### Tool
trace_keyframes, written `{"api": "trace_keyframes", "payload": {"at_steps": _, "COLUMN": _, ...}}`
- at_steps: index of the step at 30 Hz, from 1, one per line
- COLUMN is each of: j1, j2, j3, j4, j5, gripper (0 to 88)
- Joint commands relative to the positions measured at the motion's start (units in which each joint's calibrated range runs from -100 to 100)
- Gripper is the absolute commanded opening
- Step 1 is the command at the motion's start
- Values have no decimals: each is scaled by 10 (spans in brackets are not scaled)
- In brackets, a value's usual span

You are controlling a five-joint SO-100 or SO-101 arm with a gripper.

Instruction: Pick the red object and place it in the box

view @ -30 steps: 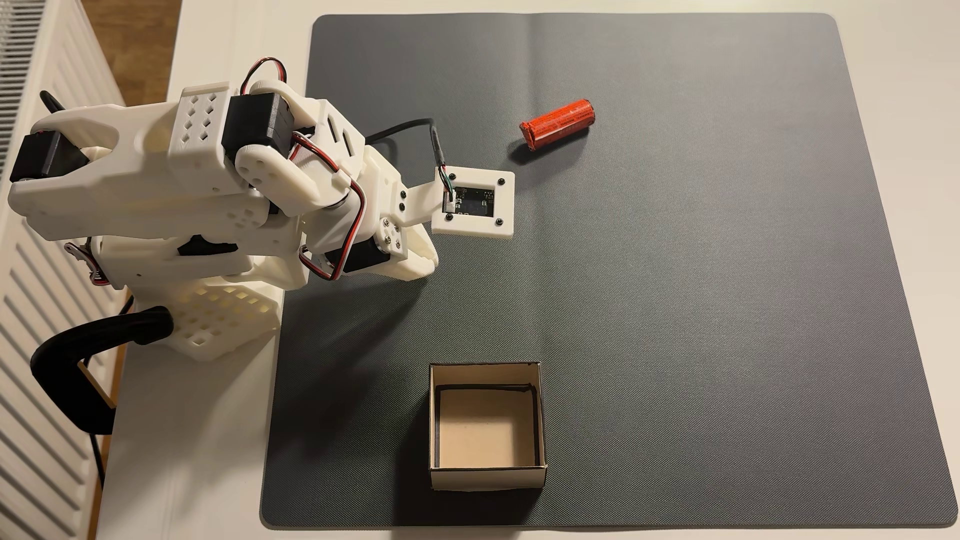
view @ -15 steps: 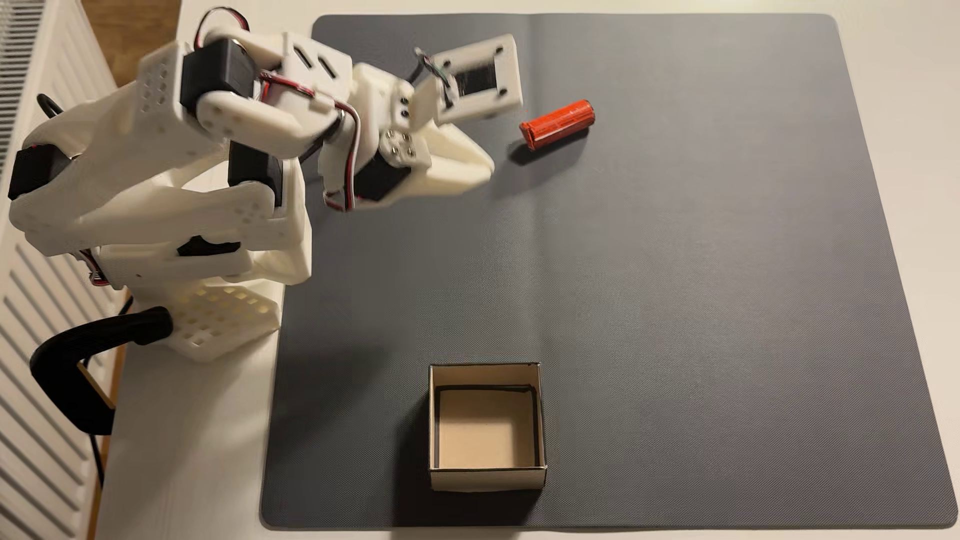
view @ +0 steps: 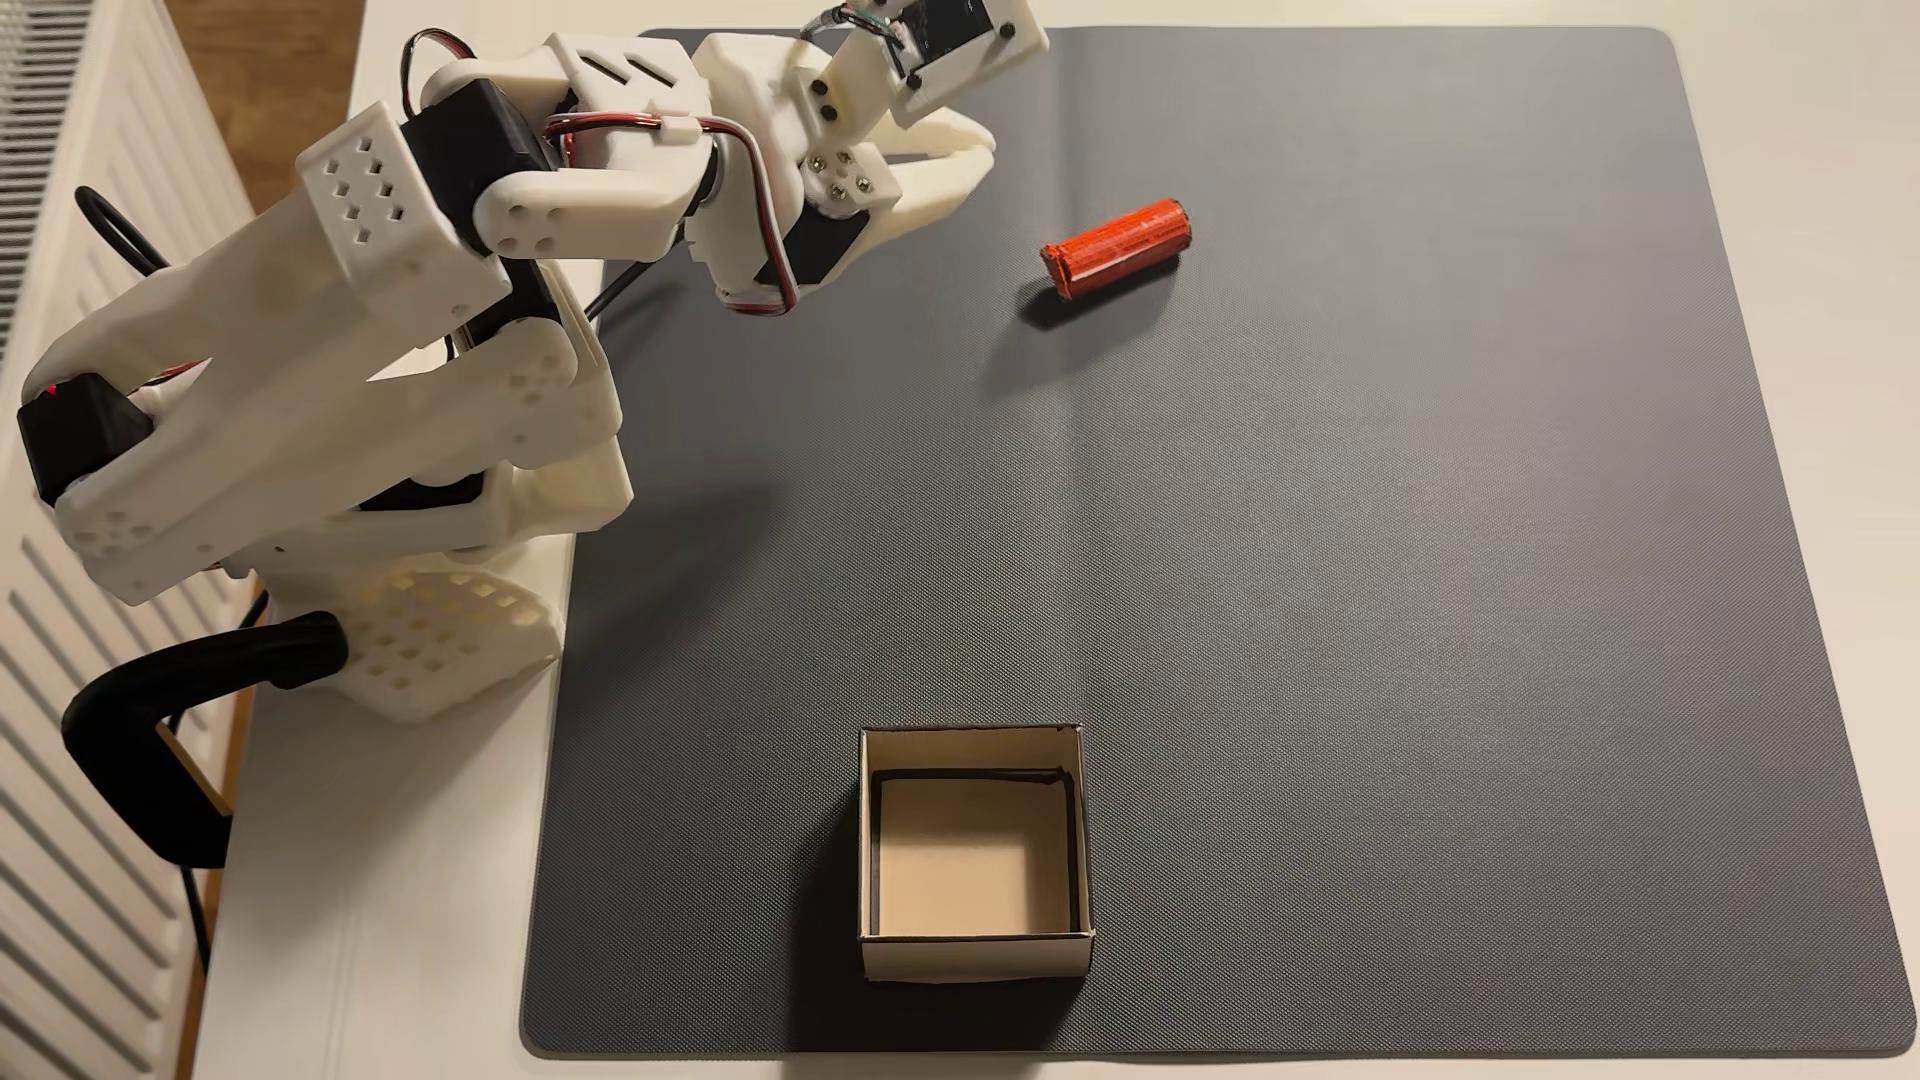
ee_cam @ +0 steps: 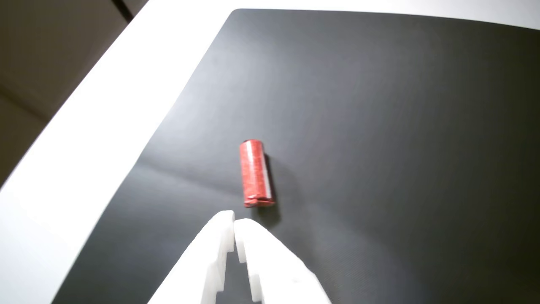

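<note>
Fixed view recorded a white desk [view: 395, 935] carrying a large dark grey mat [view: 1351, 623] of fine woven texture, with rounded corners and a faint fold line down its middle. A white ribbed radiator [view: 73, 831] stood along the desk's left edge, with a strip of wooden floor [view: 260, 104] between them.

The red object [view: 1117, 249] — a short orange-red cylinder with dark print and a crimped end — lay on its side near the mat's far edge, slightly slanted, its crimped end toward the arm. The box [view: 975, 955], square, open-topped cardboard with a tan floor and dark-lined inner edges, sat at the mat's near edge, well apart from the cylinder.

The arm [view: 312, 343], of white printed plastic with black motors and red-and-black wires, was held to the desk's left edge by a black clamp [view: 135, 748]. The gripper [view: 982, 156] hung over the mat's far left corner area, near the cylinder but apart from it.

Wrist view showed the gripper [ee_cam: 234, 219] with its two white fingers almost together, only a thin slit between the tips — nothing was held. The red object [ee_cam: 255, 173] lay just beyond the tips, untouched, with nothing between them.
</note>
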State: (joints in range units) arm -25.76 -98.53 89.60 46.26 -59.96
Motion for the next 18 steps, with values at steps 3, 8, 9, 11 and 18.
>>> {"api": "trace_keyframes", "payload": {"at_steps": 3, "j1": -1, "j2": 75, "j3": -18, "j4": -25, "j5": 2, "gripper": 9}}
{"api": "trace_keyframes", "payload": {"at_steps": 8, "j1": -4, "j2": 195, "j3": -62, "j4": -85, "j5": 13, "gripper": 63}}
{"api": "trace_keyframes", "payload": {"at_steps": 9, "j1": -4, "j2": 228, "j3": -76, "j4": -96, "j5": 17, "gripper": 86}}
{"api": "trace_keyframes", "payload": {"at_steps": 11, "j1": -4, "j2": 296, "j3": -107, "j4": -107, "j5": 20, "gripper": 119}}
{"api": "trace_keyframes", "payload": {"at_steps": 18, "j1": 1, "j2": 517, "j3": -226, "j4": -151, "j5": 20, "gripper": 170}}
